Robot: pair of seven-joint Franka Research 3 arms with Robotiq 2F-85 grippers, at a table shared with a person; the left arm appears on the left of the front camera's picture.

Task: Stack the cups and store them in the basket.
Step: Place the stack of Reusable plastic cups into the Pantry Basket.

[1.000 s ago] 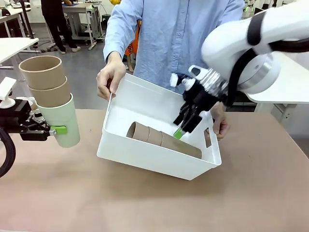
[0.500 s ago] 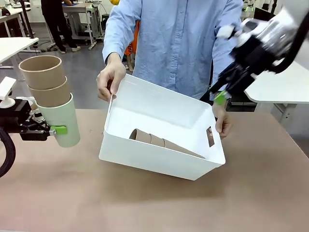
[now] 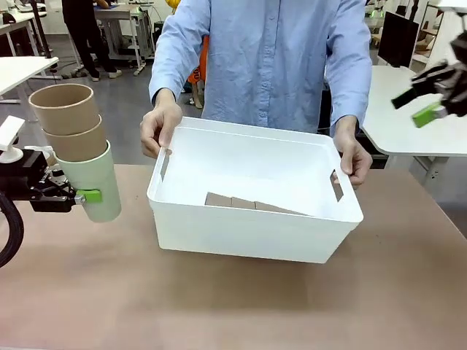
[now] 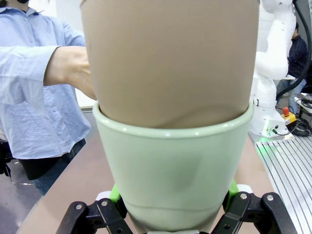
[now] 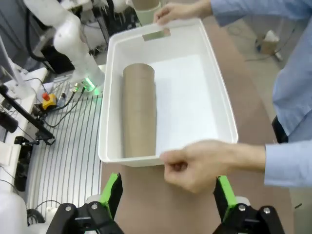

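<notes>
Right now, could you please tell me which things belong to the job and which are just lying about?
Job: basket; tan stack lying in it; mint cup with two tan cups nested, in the left gripper; open right gripper; person's hands on the basket rim.

Not the job: side table; monitor; red stop button.

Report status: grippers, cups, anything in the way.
Left gripper shut on mint cup, two brown cups nested in it. Right gripper open, empty, high right. Brown stack lying in basket. Person's hands grip both basket ends.
</notes>
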